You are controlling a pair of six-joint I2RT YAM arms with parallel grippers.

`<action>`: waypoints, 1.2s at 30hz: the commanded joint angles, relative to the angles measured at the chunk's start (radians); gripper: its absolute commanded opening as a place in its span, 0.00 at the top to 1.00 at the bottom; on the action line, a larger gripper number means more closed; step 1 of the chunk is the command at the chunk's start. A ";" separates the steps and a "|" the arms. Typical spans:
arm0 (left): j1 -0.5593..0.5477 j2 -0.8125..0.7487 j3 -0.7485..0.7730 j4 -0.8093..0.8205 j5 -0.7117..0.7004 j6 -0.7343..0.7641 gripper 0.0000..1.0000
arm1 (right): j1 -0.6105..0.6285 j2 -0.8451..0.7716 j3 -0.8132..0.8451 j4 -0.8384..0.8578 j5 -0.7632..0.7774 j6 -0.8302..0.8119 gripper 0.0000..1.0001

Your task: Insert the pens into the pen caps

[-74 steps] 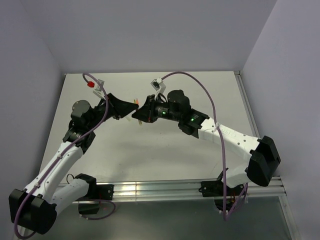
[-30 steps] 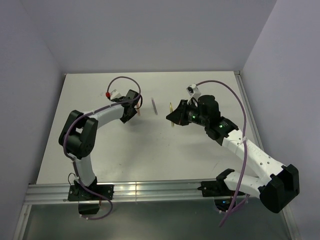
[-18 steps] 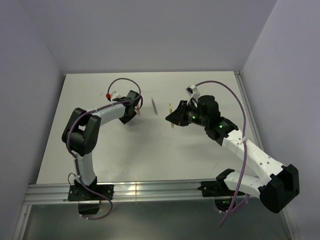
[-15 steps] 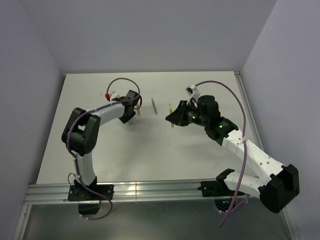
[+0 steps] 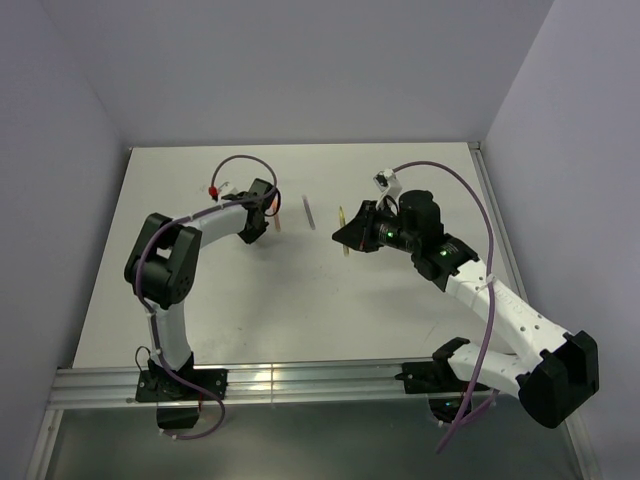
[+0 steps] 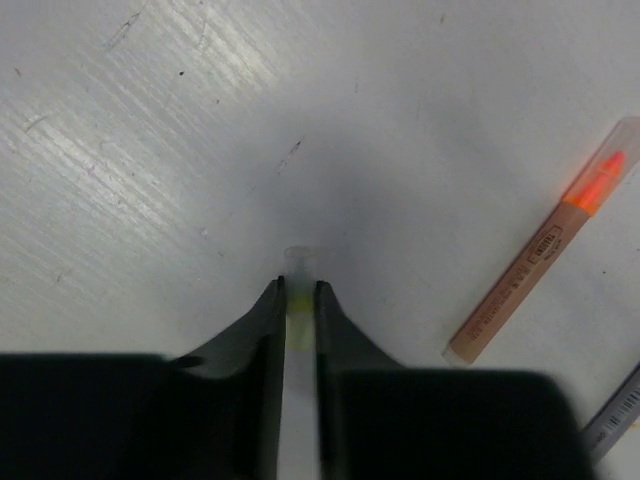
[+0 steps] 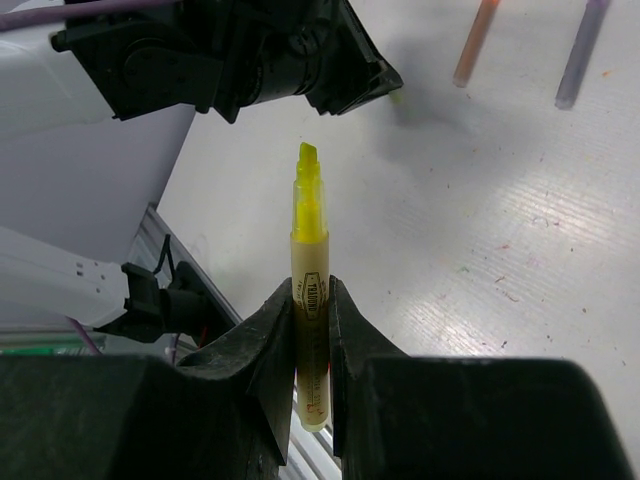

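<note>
My left gripper [image 6: 300,290] is shut on the cream-yellow cap [image 6: 301,262], whose end pokes out just past the fingertips, low over the table. In the top view this gripper [image 5: 266,214] is at the back left. The orange-red pen [image 6: 545,255] lies just to its right, and the dark purple-grey pen [image 6: 612,425] shows at the corner. My right gripper [image 7: 310,290] is shut on the yellow-green pen [image 7: 309,240], its bare tip pointing to the back of the table. In the top view the right gripper [image 5: 343,237] holds that pen [image 5: 341,215] at mid-table.
The orange-red pen [image 5: 276,220] and the purple-grey pen [image 5: 309,212] lie side by side on the white table [image 5: 300,300] between the grippers. A metal rail [image 5: 300,380] runs along the near edge. Grey walls close in the back and both sides.
2.5 s ago both grippers met tip to tip at mid-table. They have since drawn apart, the left arm folding back. Over the last second almost nothing has moved.
</note>
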 commanded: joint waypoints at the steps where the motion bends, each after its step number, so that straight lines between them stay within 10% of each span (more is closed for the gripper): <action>1: 0.015 0.055 -0.032 0.024 0.096 0.034 0.94 | -0.010 -0.020 0.002 0.050 -0.040 -0.005 1.00; 18: 0.201 -0.573 -0.353 1.001 1.046 0.089 1.00 | 0.091 0.112 0.151 0.133 -0.230 -0.049 1.00; 36: 0.227 -0.729 -0.439 1.382 1.273 0.026 1.00 | 0.189 0.341 0.449 0.074 -0.185 -0.049 1.00</action>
